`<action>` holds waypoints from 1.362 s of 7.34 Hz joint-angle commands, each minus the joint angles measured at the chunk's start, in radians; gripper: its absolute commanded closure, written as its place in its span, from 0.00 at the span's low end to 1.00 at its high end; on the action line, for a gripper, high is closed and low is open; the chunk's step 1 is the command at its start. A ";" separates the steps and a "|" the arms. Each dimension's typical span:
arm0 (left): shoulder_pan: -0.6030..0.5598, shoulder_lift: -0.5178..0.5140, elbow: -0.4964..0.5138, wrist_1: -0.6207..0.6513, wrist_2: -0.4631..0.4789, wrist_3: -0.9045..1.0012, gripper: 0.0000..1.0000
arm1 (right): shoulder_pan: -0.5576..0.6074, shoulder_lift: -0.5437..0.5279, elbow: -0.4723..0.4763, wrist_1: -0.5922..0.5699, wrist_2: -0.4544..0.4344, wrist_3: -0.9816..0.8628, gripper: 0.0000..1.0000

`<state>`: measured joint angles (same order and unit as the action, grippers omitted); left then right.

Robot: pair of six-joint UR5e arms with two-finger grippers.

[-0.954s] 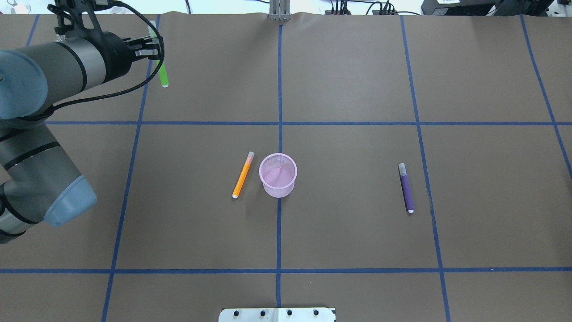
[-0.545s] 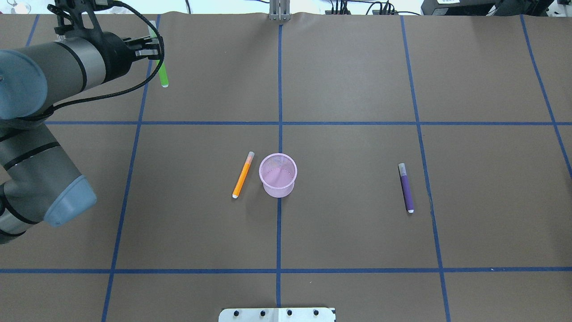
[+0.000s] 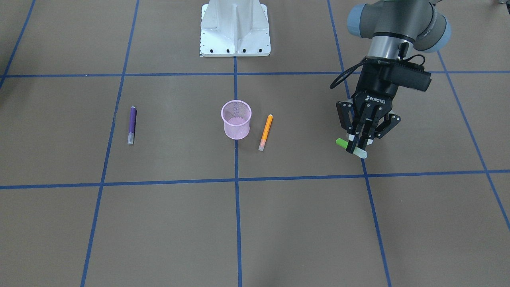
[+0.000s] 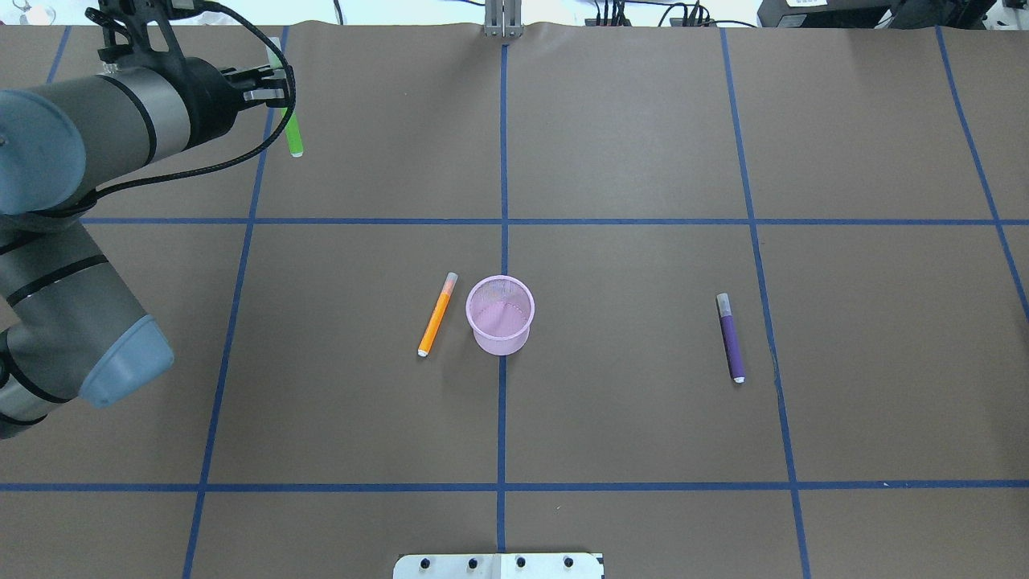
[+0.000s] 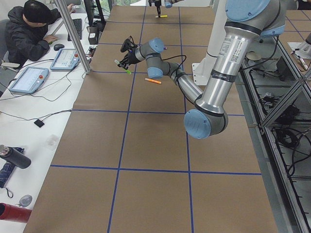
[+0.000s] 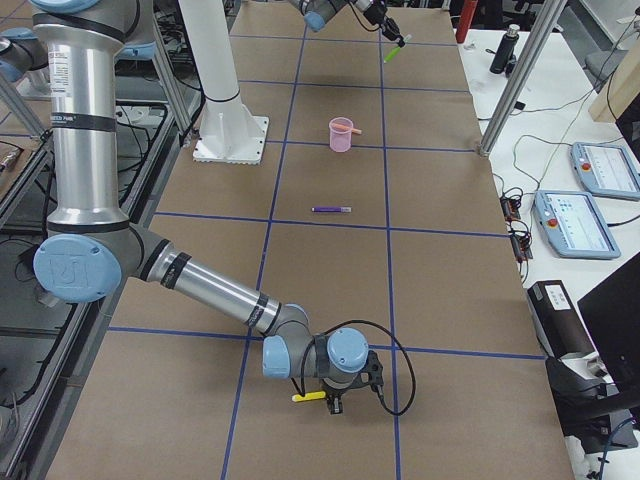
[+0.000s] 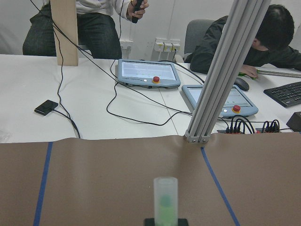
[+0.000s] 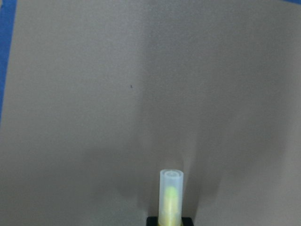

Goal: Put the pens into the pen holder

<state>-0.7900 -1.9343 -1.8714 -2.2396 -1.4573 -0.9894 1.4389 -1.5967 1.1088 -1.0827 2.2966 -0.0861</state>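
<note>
Brown paper tabletop [image 4: 643, 145] with a blue tape grid [image 4: 627, 221], white desk with two control tablets [image 7: 148, 73] and seated people [image 5: 29, 29] beyond the far edge, white robot base plate [image 3: 235, 28] on the near edge. Far left: left fingers [image 3: 351, 149] clenched on a short green marker pen [image 4: 294, 135], gripped near the middle. Its translucent whitish cap points toward the operators' desk and its green body sticks out the other side, sitting across a blue line near the far edge. Centre: short orange marker pen [image 4: 436, 315] lies flat, slightly slanted, whitish cap toward the far edge. It is just beside the pen holder's left side and not touching it. Small round pink wire-mesh pen holder [image 4: 500, 344] stands upright on the centre blue line, mouth up. Right of it, well apart: short purple marker pen [image 4: 731, 342] lies flat, cap toward the far edge, just beside a blue line. Farthest right, outside the overhead view: right fingers [image 6: 335, 404] are down low at the paper with a short yellow marker pen [image 6: 308, 397] at their tips. The right wrist view shows its whitish cap pointing away over bare paper. Cannot tell whether these fingers are clenched on it or released.
</note>
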 commanded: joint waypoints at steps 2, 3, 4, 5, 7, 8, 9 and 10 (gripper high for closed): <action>0.038 -0.003 -0.002 -0.001 0.059 0.000 1.00 | 0.000 0.007 0.023 0.004 0.010 0.014 1.00; 0.087 -0.014 -0.008 -0.003 0.125 -0.003 1.00 | 0.005 0.004 0.061 0.004 0.010 0.015 1.00; 0.118 -0.021 -0.020 -0.008 0.156 -0.049 1.00 | 0.027 0.003 0.109 0.004 0.021 0.041 1.00; 0.188 -0.043 -0.023 -0.017 0.249 -0.102 1.00 | 0.055 0.001 0.147 0.004 0.053 0.080 1.00; 0.364 -0.064 -0.020 -0.031 0.464 -0.120 1.00 | 0.080 0.003 0.254 0.007 0.113 0.216 1.00; 0.449 -0.093 -0.012 -0.032 0.564 -0.144 1.00 | 0.080 0.007 0.270 0.009 0.112 0.242 1.00; 0.512 -0.133 -0.008 -0.031 0.631 -0.146 1.00 | 0.080 0.021 0.267 0.007 0.107 0.244 1.00; 0.534 -0.146 0.007 -0.025 0.647 -0.146 1.00 | 0.080 0.032 0.267 0.006 0.110 0.262 1.00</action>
<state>-0.3117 -2.0520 -1.8783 -2.2687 -0.8662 -1.1303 1.5178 -1.5785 1.3715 -1.0754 2.4051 0.1540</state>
